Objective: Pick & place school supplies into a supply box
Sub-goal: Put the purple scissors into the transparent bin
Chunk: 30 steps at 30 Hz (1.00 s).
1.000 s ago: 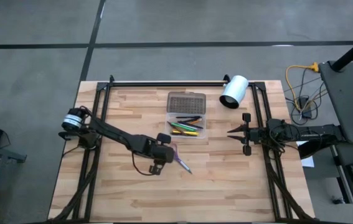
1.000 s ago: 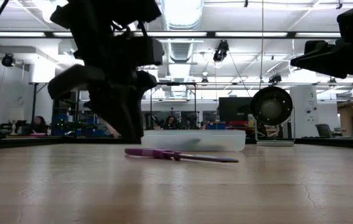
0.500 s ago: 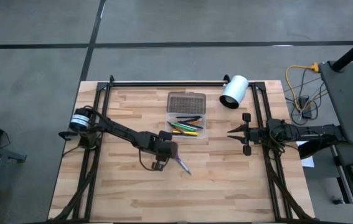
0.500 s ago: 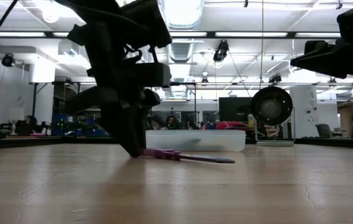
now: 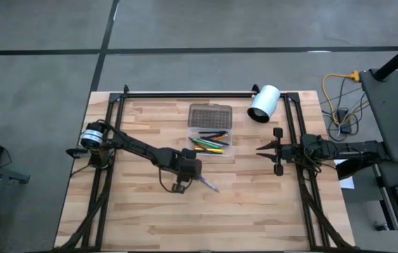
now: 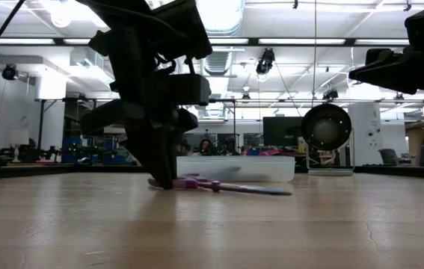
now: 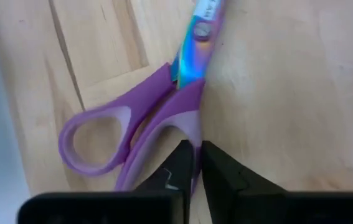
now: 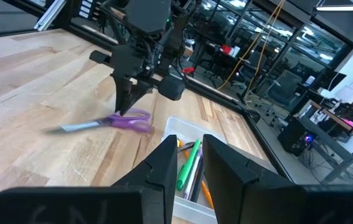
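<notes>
The left tool (image 5: 197, 176) is down at the table (image 5: 142, 218), a little toward 7 o'clock of the table's middle, with its fingers (image 7: 216, 174) drawn together to a thin slit around the outer handle loop of the purple-handled scissors (image 7: 157, 118). The pinch sits on the handle's edge, well back from the pivot screw. The scissors lie flat on the wood, handles under the tool and blades pointing away toward 4 o'clock in the high view (image 5: 209, 185); the low view shows them resting on the tabletop, not lifted.

Just at 1 o'clock of the left tool stands the supply box (image 5: 228, 147), a clear case with its dotted grey lid (image 5: 210, 114) folded open toward 12 o'clock. Inside lie pens and pencils (image 5: 209, 143) in green, yellow, orange and black.

The right tool (image 5: 263, 148) waits at the 3 o'clock side of the table, level with the box, its fingers (image 8: 157, 165) a narrow gap apart and holding nothing. A white cylinder (image 5: 263, 103) lies near the far right corner.
</notes>
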{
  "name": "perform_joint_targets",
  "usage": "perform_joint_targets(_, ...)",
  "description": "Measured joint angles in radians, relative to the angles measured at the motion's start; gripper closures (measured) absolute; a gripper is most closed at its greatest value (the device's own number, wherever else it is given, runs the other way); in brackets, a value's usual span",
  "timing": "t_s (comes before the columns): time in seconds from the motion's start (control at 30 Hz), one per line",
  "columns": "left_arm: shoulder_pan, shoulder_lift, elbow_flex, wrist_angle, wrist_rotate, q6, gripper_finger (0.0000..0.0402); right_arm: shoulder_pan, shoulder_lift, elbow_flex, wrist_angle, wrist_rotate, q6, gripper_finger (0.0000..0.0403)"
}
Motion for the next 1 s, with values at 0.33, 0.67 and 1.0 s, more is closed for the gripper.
perform_joint_targets(0.33,0.0,0.0,0.017,-0.015,0.012,0.037,0.0398,0.0,0.0,0.0,0.0,0.0,0.0,0.0335)
perform_joint_targets(0.67,-0.011,0.001,0.081,-0.007,-0.133,0.038,0.04,0.0,0.0,0.0,0.0,0.0,0.0,0.0335)
perform_joint_targets(1.0,-0.034,-0.002,0.12,0.012,-0.407,0.039,0.0401,0.0,0.0,0.0,0.0,0.0,0.0,0.0335)
